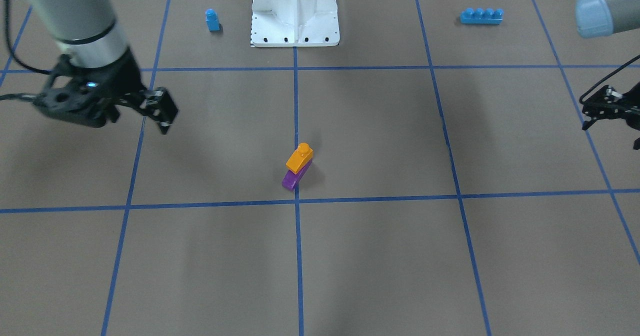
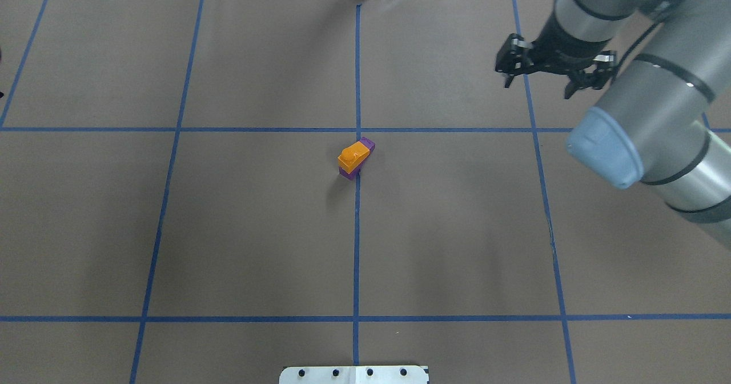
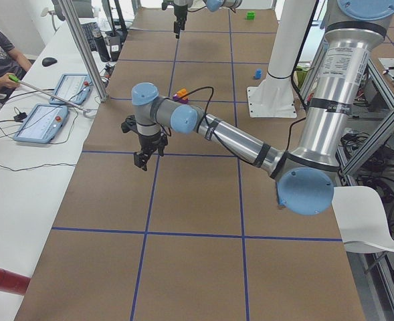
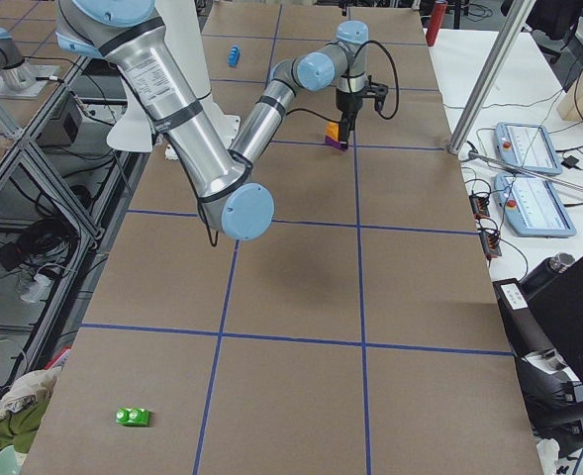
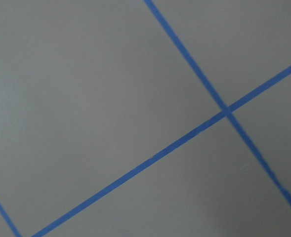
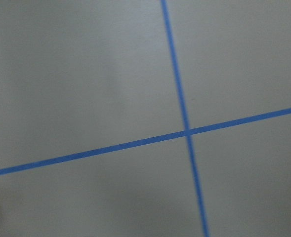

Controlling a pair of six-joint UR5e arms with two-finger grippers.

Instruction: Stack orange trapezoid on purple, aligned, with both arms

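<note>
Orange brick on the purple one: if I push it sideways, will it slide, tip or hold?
The glossy orange sloped plastic brick looks small and rigid, so it is probably light and won't flex. It sits on the glossy purple sloped plastic brick, so a push likely moves both together. Both are narrow, so they may tip sideways.

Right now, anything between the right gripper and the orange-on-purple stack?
Nothing visible. Only the brown table cover and a blue tape line lie between the right gripper and the orange trapezoid, which already sits on the purple trapezoid.
</note>
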